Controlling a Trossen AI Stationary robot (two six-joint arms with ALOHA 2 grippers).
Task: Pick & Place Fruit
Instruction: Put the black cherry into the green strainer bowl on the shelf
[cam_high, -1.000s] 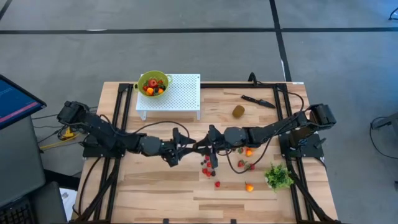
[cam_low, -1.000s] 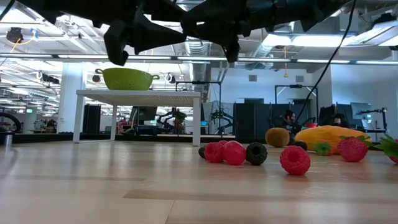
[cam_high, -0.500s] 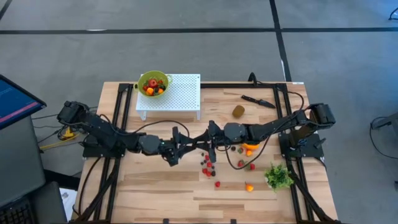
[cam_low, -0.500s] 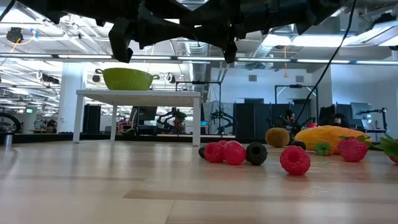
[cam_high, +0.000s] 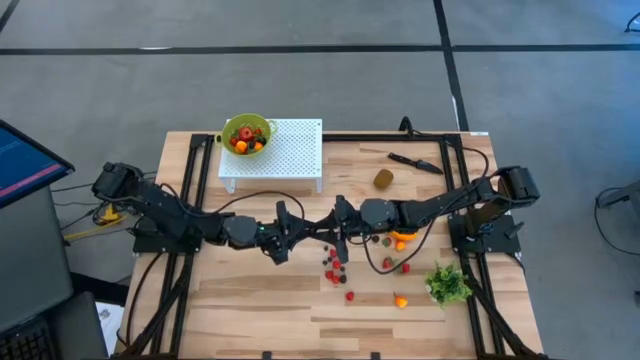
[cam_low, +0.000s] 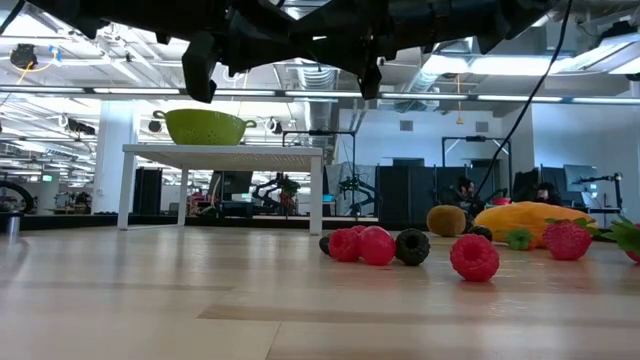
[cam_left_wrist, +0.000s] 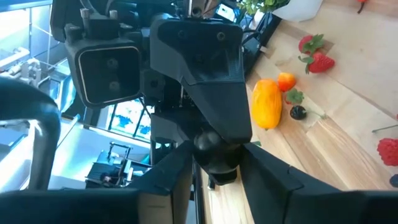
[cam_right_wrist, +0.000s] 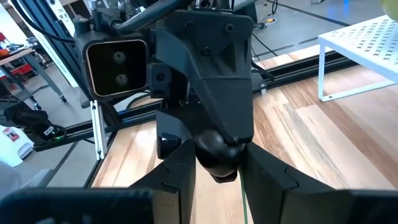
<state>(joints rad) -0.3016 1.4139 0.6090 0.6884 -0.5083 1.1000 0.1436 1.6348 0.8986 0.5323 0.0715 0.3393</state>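
From above, my left gripper (cam_high: 311, 233) and right gripper (cam_high: 327, 231) meet tip to tip above mid-table. Left wrist: my narrowed fingers (cam_left_wrist: 176, 171) pinch a round dark berry (cam_left_wrist: 216, 163), no long axis apparent. Right wrist: those fingers (cam_right_wrist: 176, 167) are still part open.

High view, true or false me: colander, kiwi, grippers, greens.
1. The green colander sits on the white stand. True.
2. The colander is empty. False: it holds red and orange fruit.
3. The kiwi lies near the black knife. True.
4. Both grippers rest on the tabletop. False: left gripper and right gripper meet in the air, the left shut on a dark round piece.
5. The leafy bunch is on the left. False: right edge.
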